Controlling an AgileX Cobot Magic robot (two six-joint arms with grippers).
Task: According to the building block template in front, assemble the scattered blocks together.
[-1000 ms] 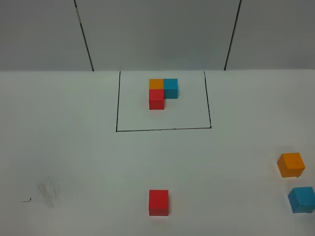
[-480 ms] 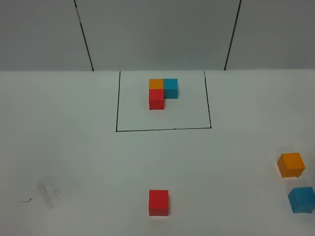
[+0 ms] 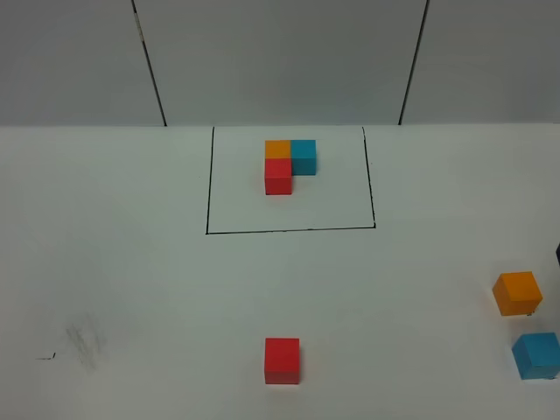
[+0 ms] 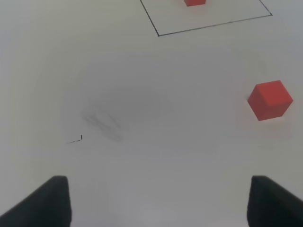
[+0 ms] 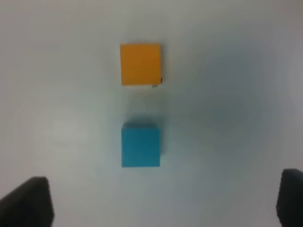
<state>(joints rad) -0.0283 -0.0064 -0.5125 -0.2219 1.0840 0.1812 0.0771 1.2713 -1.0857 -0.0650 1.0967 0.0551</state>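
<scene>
Nearest, the loose red cube [image 3: 282, 360] lies at centre, right of the left gripper [image 4: 158, 203], whose jaws stand spread, empty. At the near right the right gripper [image 5: 158, 201], likewise spread, hangs over the blue cube [image 3: 535, 355], the orange cube [image 3: 517, 293] just beyond, apart. Descend square to one cube's flat sides, sparing its neighbour; copy the framed template [image 3: 290, 166] far centre

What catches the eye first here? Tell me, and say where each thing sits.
The bright L-shaped trio of orange, blue and red cubes stands out, inside the drawn black rectangle at the far middle of the white table. Next come the loose cubes: a red cube alone near the front middle, and an orange cube and blue cube close together but not touching at the right edge.
</scene>
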